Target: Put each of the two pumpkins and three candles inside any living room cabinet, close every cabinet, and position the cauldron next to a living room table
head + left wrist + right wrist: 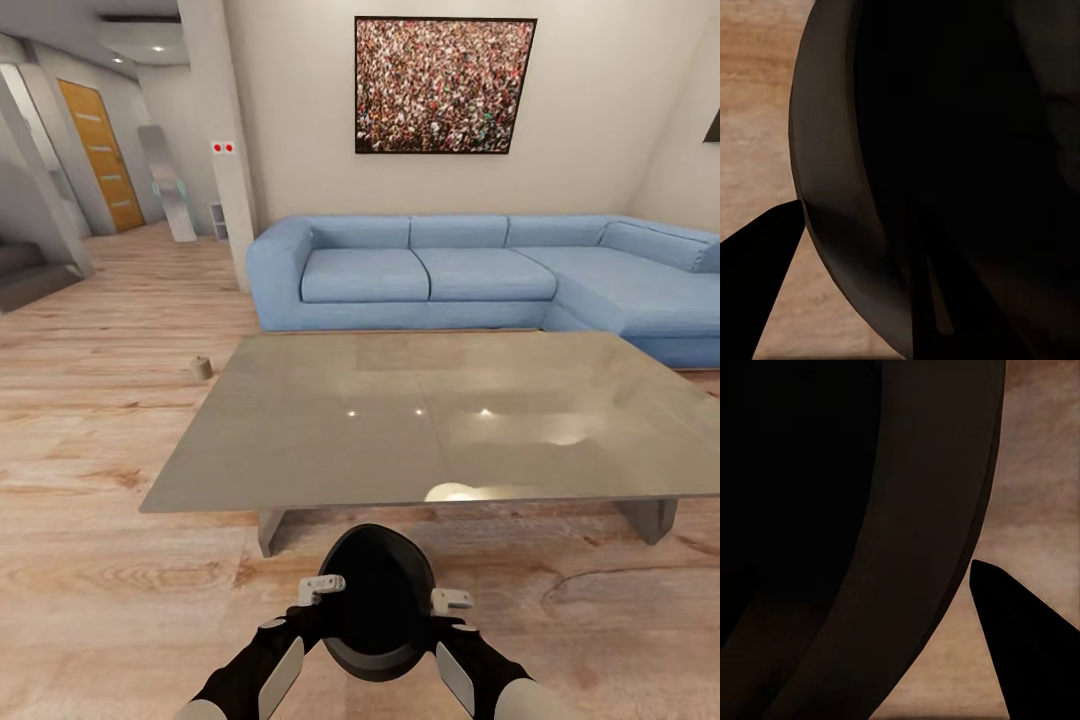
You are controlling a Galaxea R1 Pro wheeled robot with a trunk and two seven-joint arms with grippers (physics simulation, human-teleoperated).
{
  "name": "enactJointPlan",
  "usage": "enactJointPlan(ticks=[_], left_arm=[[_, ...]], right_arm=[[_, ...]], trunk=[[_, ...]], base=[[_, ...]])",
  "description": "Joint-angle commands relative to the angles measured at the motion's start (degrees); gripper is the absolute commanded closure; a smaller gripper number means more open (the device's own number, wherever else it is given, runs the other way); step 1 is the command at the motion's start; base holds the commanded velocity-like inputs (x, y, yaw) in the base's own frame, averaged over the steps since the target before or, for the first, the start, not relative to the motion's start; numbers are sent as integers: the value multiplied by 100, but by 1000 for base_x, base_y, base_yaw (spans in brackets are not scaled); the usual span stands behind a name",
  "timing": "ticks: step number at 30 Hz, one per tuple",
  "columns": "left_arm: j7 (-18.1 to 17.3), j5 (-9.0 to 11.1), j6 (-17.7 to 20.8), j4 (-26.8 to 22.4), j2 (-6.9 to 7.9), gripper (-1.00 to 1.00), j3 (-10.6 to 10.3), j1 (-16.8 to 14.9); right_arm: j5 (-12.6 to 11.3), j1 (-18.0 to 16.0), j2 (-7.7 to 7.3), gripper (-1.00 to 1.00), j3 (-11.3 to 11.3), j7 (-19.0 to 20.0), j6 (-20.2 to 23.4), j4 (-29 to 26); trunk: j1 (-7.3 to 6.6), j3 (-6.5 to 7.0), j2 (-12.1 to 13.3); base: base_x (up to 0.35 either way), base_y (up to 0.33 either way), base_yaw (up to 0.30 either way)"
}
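Carrying, item one: squat round matte-black cauldron [376, 600], held between both arms at the near centre of the head view, wide mouth turned up. The left gripper [322, 588] sat at the pot's left rim and the right gripper [451, 601] at its right rim, so neither arm was nearer; each jaw pair was spread across the rim wall, one finger visible outside the pot and the other apparently inside, clamped on it as far as could be judged.

Item two: large low rectangular coffee table with glossy grey top [330, 440], lying directly beyond the cauldron, its near edge close to the pot and its long axis running left to right.

Item three: short beige candle [201, 367], on the pale wood plank floor [100, 600] just off the table's far-left corner.

Item four: blue sectional sofa [420, 272], beyond the table.

Judgement: the cauldron needed only lowering onto the floor where it hung, just short of the table's near edge.
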Motion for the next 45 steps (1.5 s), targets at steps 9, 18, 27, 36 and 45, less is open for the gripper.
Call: enactJointPlan(ticks=[9, 18, 27, 36, 45], left_arm=[[12, 139, 21, -18, 91, 100, -78, -3], [12, 139, 21, -18, 91, 100, -74, -2], [12, 139, 21, -18, 91, 100, -75, -2], [12, 139, 21, -18, 91, 100, -72, -2], [12, 139, 21, -18, 91, 100, -72, -2]], right_arm=[[-113, -5, -22, 100, 9, 208, 30, -233], [-113, -5, -22, 100, 10, 208, 30, -235], [-113, -5, -22, 100, 13, 208, 30, -234], [-113, -5, -22, 100, 10, 208, 30, -233], [-113, -5, -22, 100, 7, 208, 35, -233]], trunk=[[13, -137, -11], [13, -137, -11], [13, -137, -11], [13, -137, -11], [13, -137, -11]], base=[[0, 0, 0], [0, 0, 0], [39, 0, 0], [3, 0, 0], [0, 0, 0]])
